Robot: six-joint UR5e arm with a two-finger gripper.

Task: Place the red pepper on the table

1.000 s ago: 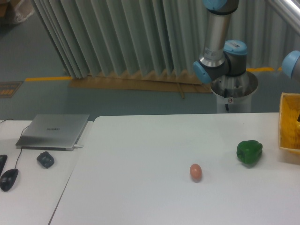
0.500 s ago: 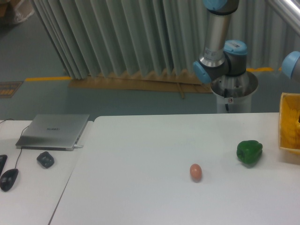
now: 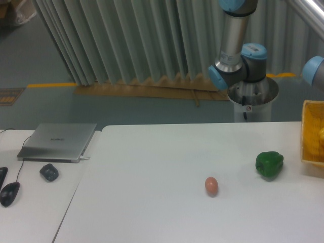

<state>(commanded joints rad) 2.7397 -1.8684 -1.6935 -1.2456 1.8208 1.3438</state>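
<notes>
No readable text, label, number or sign anywhere. Only a faint, illegible mark at the centre of the grey laptop (image 3: 57, 141) lid on the side desk (image 3: 30, 202), too small and blurred to make out. Nothing legible on the arm (image 3: 238, 55) or the yellow basket (image 3: 313, 139).

Robot lab: arm (image 3: 238, 45), pleated screen (image 3: 126, 40), floor tape (image 3: 50, 84).

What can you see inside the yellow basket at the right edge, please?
The yellow basket is cut off by the frame edge; only something yellowish shows inside. No red pepper is visible; the rest of its contents cannot be seen.
</notes>
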